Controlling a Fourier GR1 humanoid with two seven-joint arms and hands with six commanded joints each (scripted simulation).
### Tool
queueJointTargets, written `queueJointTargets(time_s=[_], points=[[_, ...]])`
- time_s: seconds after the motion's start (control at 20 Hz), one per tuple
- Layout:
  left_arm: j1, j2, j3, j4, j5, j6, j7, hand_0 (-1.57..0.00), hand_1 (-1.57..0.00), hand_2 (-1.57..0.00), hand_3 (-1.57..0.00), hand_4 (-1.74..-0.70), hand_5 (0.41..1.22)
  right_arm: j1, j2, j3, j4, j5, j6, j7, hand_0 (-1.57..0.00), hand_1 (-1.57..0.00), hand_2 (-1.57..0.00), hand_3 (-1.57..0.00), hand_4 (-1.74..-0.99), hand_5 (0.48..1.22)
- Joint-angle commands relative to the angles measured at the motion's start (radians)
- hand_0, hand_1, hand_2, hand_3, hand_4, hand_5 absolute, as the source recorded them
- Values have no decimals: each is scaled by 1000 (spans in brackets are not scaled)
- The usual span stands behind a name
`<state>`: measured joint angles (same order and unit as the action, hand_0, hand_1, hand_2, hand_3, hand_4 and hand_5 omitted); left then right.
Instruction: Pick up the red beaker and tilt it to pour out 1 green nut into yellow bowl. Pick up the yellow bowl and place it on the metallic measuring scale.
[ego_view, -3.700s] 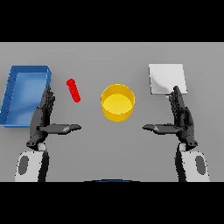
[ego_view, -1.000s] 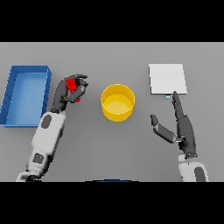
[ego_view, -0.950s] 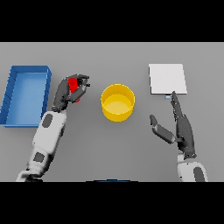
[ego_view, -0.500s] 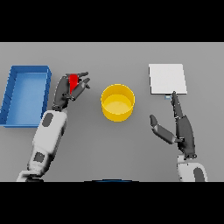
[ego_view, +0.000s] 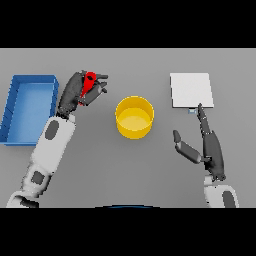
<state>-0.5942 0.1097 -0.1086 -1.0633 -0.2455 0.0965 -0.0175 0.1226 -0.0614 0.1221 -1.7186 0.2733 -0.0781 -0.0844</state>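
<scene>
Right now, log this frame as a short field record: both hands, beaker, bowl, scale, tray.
left hand: shut on red beaker, left of bowl
right hand: open, idle, below scale
yellow bowl: on table centre, not on scale
metallic measuring scale: far right, nothing on it
blue tray: far left
</scene>
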Motion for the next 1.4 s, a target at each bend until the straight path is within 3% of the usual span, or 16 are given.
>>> queueJointTargets(time_s=[0.0, 0.3, 0.5, 0.65, 0.85, 0.95, 1.0, 1.2, 1.25, 1.35], points=[[-4, 16, -26, -10, -23, -12, 25, -1564, -1565, -1565, -1562, -1733, 1125, 6, -3, 5, -4, 4, 4, -5, 1, 1, 1, 1, -1256, 671], [-25, 71, -120, -25, -102, -36, 107, -1566, -1566, -1566, -1564, -1734, 1114, 1, 6, 11, 0, 13, 0, 19, 1, 1, 1, 1, -1254, 680], [-86, 126, -254, -37, -263, -54, 217, -1569, -1569, -1569, -1568, -1738, 1133, -2, 20, 18, 1, 5, 4, 29, 1, 1, 1, 1, -1254, 687], [-145, 156, -366, -5, -393, -78, 255, -1570, -1570, -1570, -1570, -1740, 1145, 1, 7, 9, -10, -5, 13, 29, 1, 1, 1, 1, -1262, 694], [-212, 192, -462, 26, -491, -120, 243, -1571, -1571, -1571, -1570, -1740, 1190, 17, 11, 21, -26, 7, 11, 22, 1, 1, 1, 1, -1274, 704], [-256, 204, -503, 39, -528, -155, 234, -1571, -1571, -1571, -1571, -1649, 1201, 10, 6, 10, -25, -3, 13, 34, 1, 1, 1, 1, -1284, 705], [-274, 218, -523, 43, -544, -174, 223, -1571, -1571, -1571, -1571, -1666, 1205, 12, 12, 12, -21, -6, 12, 24, 1, 1, 1, 1, -1283, 702], [-356, 217, -639, 75, -620, -277, 197, -1571, -1571, -1571, -1277, -1701, 1215, 1, 27, 0, 0, -32, 12, 17, 1, 1, 1, 1, -1292, 678], [-384, 211, -663, 96, -638, -287, 178, -1571, -1571, -1571, -1336, -1707, 1216, 21, 35, 7, 5, -32, 12, -8, 1, 1, 1, 1, -1294, 672], [-418, 205, -719, 125, -669, -314, 132, -1571, -1571, -1571, -1420, -1718, 1218, 10, 38, -10, 14, -56, 12, -6, 1, 1, 1, 1, -1294, 657]])
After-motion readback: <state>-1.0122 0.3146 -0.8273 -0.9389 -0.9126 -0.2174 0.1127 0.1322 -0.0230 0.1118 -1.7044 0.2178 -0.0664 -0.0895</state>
